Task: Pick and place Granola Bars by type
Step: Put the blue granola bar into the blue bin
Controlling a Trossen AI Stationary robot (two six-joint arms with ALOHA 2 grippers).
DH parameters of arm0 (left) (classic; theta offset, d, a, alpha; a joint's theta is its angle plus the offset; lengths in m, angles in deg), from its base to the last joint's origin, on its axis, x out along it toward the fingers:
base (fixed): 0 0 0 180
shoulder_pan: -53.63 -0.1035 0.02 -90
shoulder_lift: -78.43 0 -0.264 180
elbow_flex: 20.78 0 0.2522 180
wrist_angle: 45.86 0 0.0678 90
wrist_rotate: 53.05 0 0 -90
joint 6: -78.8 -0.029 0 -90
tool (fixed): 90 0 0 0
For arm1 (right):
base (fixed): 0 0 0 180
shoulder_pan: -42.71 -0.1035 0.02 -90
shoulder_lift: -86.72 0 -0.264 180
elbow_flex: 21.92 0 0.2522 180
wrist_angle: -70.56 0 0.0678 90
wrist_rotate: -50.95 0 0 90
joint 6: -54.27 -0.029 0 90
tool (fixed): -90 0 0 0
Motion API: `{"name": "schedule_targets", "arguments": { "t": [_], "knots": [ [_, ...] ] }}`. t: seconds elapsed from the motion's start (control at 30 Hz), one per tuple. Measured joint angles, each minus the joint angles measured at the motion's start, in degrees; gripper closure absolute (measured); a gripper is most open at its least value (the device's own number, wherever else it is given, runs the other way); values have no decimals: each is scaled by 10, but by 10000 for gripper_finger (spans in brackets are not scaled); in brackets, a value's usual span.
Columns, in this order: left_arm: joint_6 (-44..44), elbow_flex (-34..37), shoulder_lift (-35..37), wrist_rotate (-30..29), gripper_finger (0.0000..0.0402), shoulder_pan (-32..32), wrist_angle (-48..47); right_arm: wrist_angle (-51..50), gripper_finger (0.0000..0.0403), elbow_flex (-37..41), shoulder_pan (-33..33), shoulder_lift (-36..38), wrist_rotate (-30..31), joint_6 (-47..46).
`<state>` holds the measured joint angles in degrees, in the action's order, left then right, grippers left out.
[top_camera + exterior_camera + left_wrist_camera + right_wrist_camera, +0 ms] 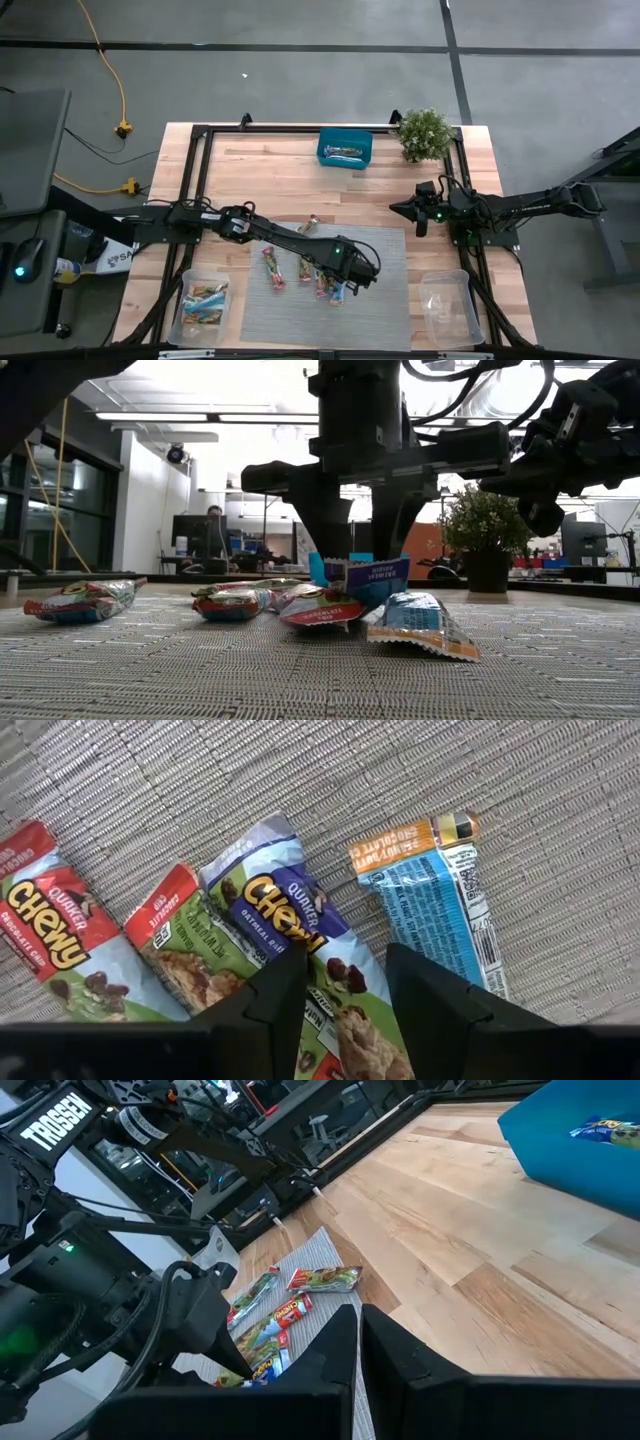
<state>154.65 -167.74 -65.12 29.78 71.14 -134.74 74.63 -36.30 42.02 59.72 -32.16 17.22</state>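
Several granola bars lie flat on the grey mat [390, 260]. In the left wrist view they are a red Chewy bar [50, 930], a red-and-green bar [185, 955], a purple-and-blue oatmeal raisin bar [275, 890] and a light blue bar [440, 905]. My left gripper [348, 1005] [345, 287] stands over the mat, pointing down, shut on the oatmeal raisin bar [375, 578]. One more bar [312, 225] lies at the mat's far edge. My right gripper [359, 1355] [420, 213] hovers shut and empty over bare wood near the right side. My left gripper holds the oatmeal raisin bar about its middle [335, 975], one finger [285, 995] on each long side, so the fingers lie across it. It comes from above, pointing down. In the low view the bar stands tilted with one end [385, 572] raised. Whether it is clear of the mat does not show.
A clear tub [205, 310] with bars in it sits at the near left, and a clear tub [447, 305] with nothing visible inside at the near right. A teal box [345, 150] holding a bar and a potted plant [425, 133] stand at the far edge. A black frame [200, 170] borders the table.
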Motion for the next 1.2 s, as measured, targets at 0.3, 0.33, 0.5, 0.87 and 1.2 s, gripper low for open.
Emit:
{"name": "schedule_targets", "arguments": {
  "t": [0.3,0.33,0.5,0.87,1.2],
  "knots": [
    [-21,0,0,7,265,-3,5,0,402,0,0,0,0,0],
    [-21,0,0,6,265,-3,5,0,402,0,0,0,0,0],
    [-25,0,0,7,265,-3,5,0,402,0,0,0,0,0],
    [-48,-1,23,-3,265,-13,-14,0,402,0,0,0,0,0],
    [-73,0,21,17,215,-14,-21,0,402,0,0,0,0,0]
  ]
}}
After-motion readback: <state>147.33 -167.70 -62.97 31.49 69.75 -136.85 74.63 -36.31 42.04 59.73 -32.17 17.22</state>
